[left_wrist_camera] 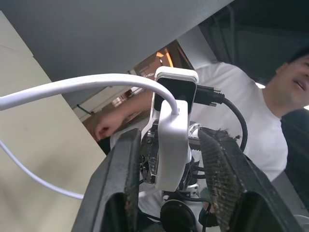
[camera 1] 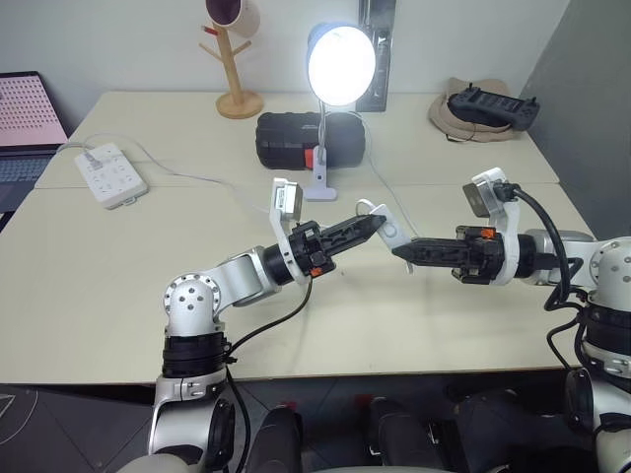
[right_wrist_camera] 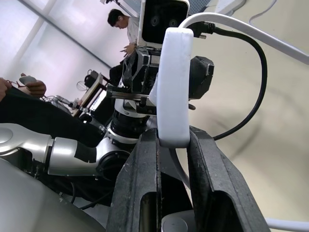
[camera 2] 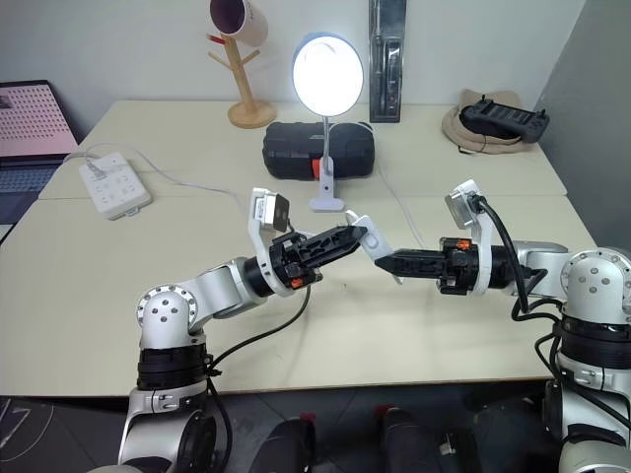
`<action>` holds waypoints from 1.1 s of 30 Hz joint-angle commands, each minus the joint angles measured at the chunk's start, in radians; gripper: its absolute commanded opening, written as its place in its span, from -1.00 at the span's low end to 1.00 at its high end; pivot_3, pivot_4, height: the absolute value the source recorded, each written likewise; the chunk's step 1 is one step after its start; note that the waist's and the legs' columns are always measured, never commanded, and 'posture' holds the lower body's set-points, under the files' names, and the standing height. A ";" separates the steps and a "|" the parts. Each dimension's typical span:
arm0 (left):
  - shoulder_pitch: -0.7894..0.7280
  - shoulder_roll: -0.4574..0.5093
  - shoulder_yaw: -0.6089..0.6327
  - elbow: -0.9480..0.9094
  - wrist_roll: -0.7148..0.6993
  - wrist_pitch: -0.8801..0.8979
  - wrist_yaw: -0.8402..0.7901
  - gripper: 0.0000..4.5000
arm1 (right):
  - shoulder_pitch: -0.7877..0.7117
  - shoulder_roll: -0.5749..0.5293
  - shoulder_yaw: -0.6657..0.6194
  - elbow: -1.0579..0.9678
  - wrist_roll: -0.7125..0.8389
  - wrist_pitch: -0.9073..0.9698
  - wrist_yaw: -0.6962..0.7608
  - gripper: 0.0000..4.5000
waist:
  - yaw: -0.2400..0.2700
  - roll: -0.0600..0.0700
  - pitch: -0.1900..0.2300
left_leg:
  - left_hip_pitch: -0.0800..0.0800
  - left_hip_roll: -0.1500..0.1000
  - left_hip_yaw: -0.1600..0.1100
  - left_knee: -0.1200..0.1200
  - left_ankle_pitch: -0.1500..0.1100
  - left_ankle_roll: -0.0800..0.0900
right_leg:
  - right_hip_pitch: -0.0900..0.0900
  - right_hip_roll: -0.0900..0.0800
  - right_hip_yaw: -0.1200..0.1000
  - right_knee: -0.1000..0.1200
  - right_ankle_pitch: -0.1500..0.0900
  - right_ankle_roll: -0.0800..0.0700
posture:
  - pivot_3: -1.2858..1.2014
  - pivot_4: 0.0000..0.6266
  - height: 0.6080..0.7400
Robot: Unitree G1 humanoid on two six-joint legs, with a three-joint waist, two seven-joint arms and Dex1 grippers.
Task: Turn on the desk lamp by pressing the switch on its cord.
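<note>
Head views
Lamp: lit, bulb glaring white so its surface detail is lost; it stands clipped at the far middle of the worktop, just in front of a black case.
Cord: thin white line running from the power strip across the worktop toward the lamp base; a loop of it rises to the two arms, and parts of its run are hard to trace.
Switch: small white piece held in the air between the two arms, above the near middle of the worktop; partly covered by the black fingers.
Left end effector: points right and slightly up, tips at the switch; how far its fingers stand apart is hard to read here.
Right end effector: points left, level, tip at the switch from the other side.
Cut off: a laptop at the left edge; a mug stand at the top.

Left wrist view
Switch: white oblong standing between the two fingers, a gap on each side.
Left end effector: partly spread, not pinching.
Behind: the right arm's camera block and a person in a white shirt, blurred.

Right wrist view
Switch: upright, its lower end clamped between the fingers.
Right end effector: pressed together on the switch.
Cord: leaves the switch top and runs out of frame.
</note>
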 commanded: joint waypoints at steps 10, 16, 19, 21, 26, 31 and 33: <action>0.051 0.185 0.036 -0.102 0.024 0.017 -0.077 0.96 | 0.001 -0.065 0.070 -0.003 -0.129 -0.161 0.045 -0.82 | -0.003 0.000 0.000 | 0.000 0.000 0.000 -0.001 0.000 0.000 | 0.000 0.000 0.000 -0.001 0.000 0.000 | 0.03 -0.52 1.00; 0.115 0.476 -0.036 -0.219 0.352 -0.153 -0.343 0.99 | -0.099 -0.094 0.336 0.154 -0.547 -0.556 0.090 -0.82 | -0.014 0.000 0.001 | 0.000 0.001 0.002 -0.003 0.000 0.000 | -0.004 0.000 0.001 -0.001 0.000 -0.001 | 0.03 -0.52 1.00; 0.107 0.568 -0.084 -0.213 0.547 -0.310 -0.430 0.99 | -0.161 -0.082 0.490 0.295 -0.783 -0.777 0.102 -0.82 | -0.015 0.000 0.001 | -0.001 0.001 0.003 -0.004 0.000 0.000 | -0.004 0.000 0.002 -0.003 -0.001 -0.002 | 0.03 -0.52 1.00; 0.112 0.615 -0.121 -0.207 0.670 -0.413 -0.481 0.99 | -0.192 -0.071 0.577 0.380 -0.911 -0.904 0.118 -0.82 | -0.014 0.000 0.001 | -0.001 0.001 0.003 -0.006 0.000 0.000 | -0.004 0.000 0.001 -0.006 0.000 -0.001 | 0.03 -0.52 1.00; 0.116 0.610 -0.161 -0.170 0.816 -0.540 -0.513 0.99 | -0.227 -0.039 0.679 0.516 -1.076 -1.083 0.193 -0.82 | -0.006 0.000 0.001 | -0.003 0.000 0.005 -0.014 0.000 0.000 | -0.006 -0.002 0.002 -0.013 0.001 -0.002 | 0.03 -0.52 1.00; 0.097 0.603 -0.178 -0.147 0.874 -0.577 -0.561 1.00 | -0.250 -0.017 0.708 0.627 -1.179 -1.206 0.236 -0.67 | 0.000 0.000 0.001 | -0.015 0.000 0.004 -0.013 0.002 -0.004 | -0.018 -0.003 0.001 -0.010 0.003 -0.005 | 0.03 -0.52 1.00; 0.076 0.595 -0.182 -0.121 0.901 -0.599 -0.571 1.00 | -0.247 -0.018 0.694 0.629 -1.183 -1.210 0.267 -0.49 | 0.001 0.000 0.001 | -0.015 0.000 0.004 -0.013 0.002 -0.005 | -0.017 -0.004 0.000 -0.010 0.003 -0.005 | 0.03 -0.52 1.00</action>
